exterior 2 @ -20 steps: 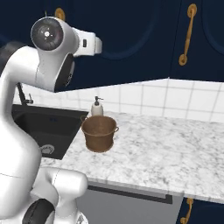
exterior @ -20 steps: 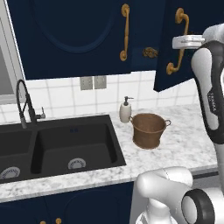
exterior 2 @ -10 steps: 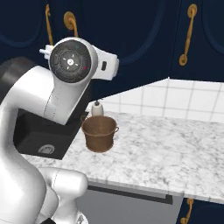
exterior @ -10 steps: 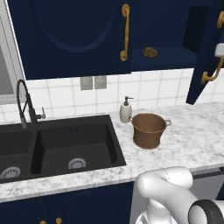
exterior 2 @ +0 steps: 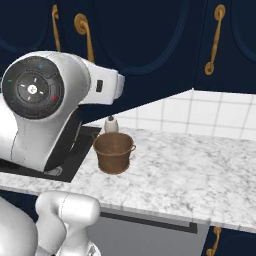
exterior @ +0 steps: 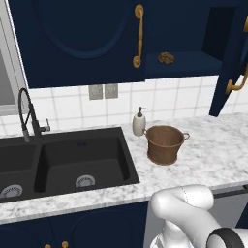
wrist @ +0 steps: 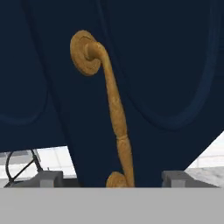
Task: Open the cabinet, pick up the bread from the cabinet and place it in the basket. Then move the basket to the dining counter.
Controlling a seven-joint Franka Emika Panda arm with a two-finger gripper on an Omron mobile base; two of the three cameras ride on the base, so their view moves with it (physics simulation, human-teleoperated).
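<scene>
Pincer [wrist: 109, 179] tips stand apart, one on each side of the lower end of the brass handle [wrist: 111, 109]; we see no contact with it, so we judge nothing is gripped. We read this stance as a release: the cabinet door [exterior: 231, 63] already hangs swung outward, so the handle is no longer needed.

The bread [exterior: 166, 58] lies on the shelf of the open cabinet [exterior: 186, 68], above the basket [exterior: 165, 144] and well apart from it. The basket stands upright on the marble desk [exterior: 218, 145], just beside the white soap bottle [exterior: 139, 122] and to the right of the black sink [exterior: 68, 162]. We judge this placing convenient, since a roll taken from the shelf goes more or less straight down into it.

Views differ as follows. From the left base camera we get the open shelf, the bread and the door edge-on. From the right base camera the arm's large joint [exterior 2: 42, 95] covers that area, but we get a long bare stretch of desk to the right of the basket. Through the hand camera we get the handle close up against the door panel, with the faucet [wrist: 19, 168] low at the left.
</scene>
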